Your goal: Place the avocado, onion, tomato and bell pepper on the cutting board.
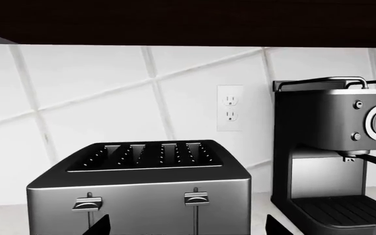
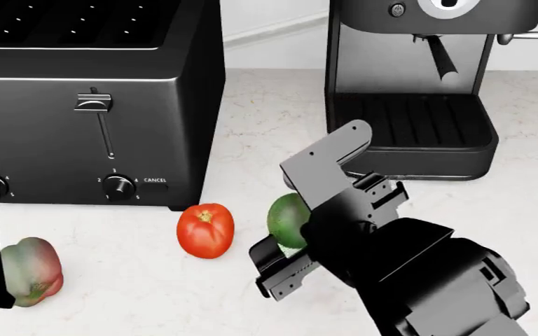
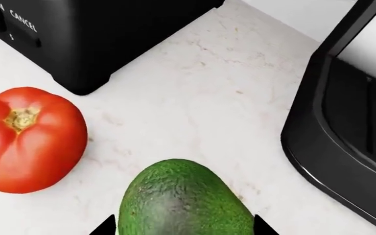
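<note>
Your right hand (image 2: 283,245) is down on the marble worktop (image 2: 250,119) with its fingers closed on either side of the avocado (image 2: 286,218). In the right wrist view the two fingertips (image 3: 103,227) flank the avocado (image 3: 184,200) with no gap showing, so the hand is clenched on the fruit. The tomato (image 2: 205,229) stands just beside the avocado, on its left in the head view, in front of the toaster (image 2: 92,91). The bell pepper (image 2: 31,271) lies further left, near your left arm. The coffee machine (image 2: 419,84) stands behind the right hand. Your left hand (image 1: 188,230) is raised, facing the toaster (image 1: 142,186) and the wall outlet (image 1: 230,107); its fingertips sit well apart, holding nothing.
</note>
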